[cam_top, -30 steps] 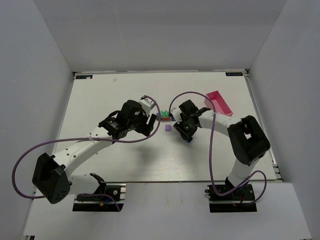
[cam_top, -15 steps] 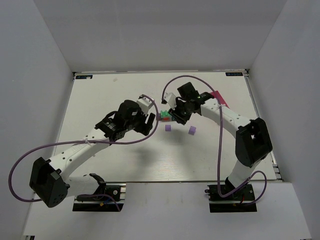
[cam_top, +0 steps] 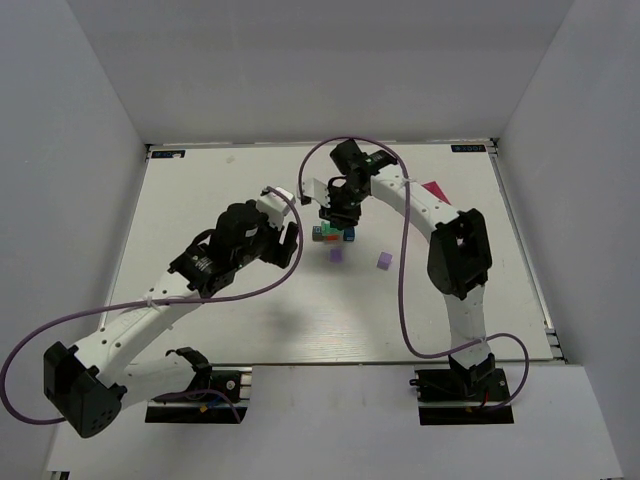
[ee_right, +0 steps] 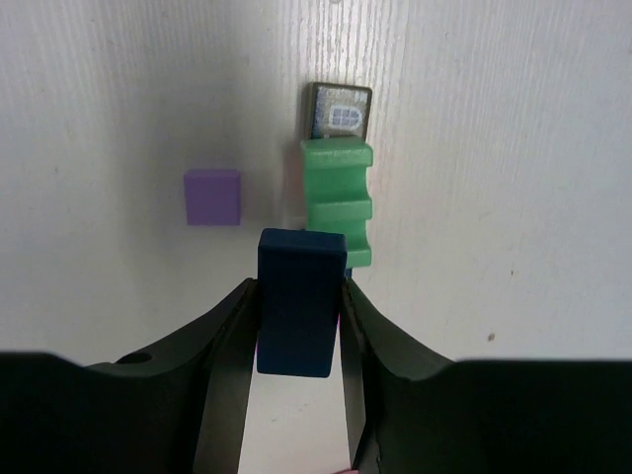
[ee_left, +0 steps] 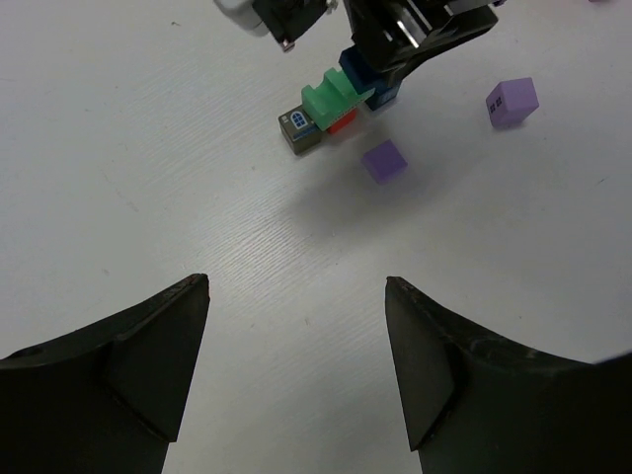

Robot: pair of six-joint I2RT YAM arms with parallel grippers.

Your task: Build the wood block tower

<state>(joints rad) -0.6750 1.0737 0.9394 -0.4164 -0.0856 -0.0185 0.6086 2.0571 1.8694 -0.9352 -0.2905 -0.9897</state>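
**A:** Where do the blocks (cam_top: 330, 234) sit?

**B:** On the white bench (cam_top: 220, 190), about midway between its left and right edges and somewhat closer to the far edge than the near one. The bench top has a faint streaked grain.

**A:** What shapes are in the cluster?

**B:** A green block (ee_right: 336, 202) with notched, stepped sides lies lengthwise. At its left end, touching it, is a dull olive block (ee_right: 340, 109) with a small blue arched window printed on its top face. A red block (ee_left: 343, 121) peeks out from under the green one. All look like matte painted wood with crisp square edges.

**A:** And the right claw (ee_right: 299, 288)?

**B:** It is clamped on a blue block (ee_right: 301, 336), a plain dark oblong, with one finger pressed to each long side. The block hangs at the right end of the green one. I cannot tell whether it rests on anything.

**A:** The left claw (ee_left: 296, 286)?

**B:** It is spread wide with nothing between its dark, wedge-shaped fingers. It is raised over bare bench, on the near-left side of the cluster and apart from it.

**A:** Any loose pieces?

**B:** Two. A plain purple cube (ee_left: 383, 160) lies near the cluster on its near side, not touching it. A printed purple cube (ee_left: 512, 102) with a dark mark on one face lies farther toward the right edge.

**A:** Anything else?

**B:** A pink box (cam_top: 434, 189) toward the far-right corner, partly hidden behind the right arm.
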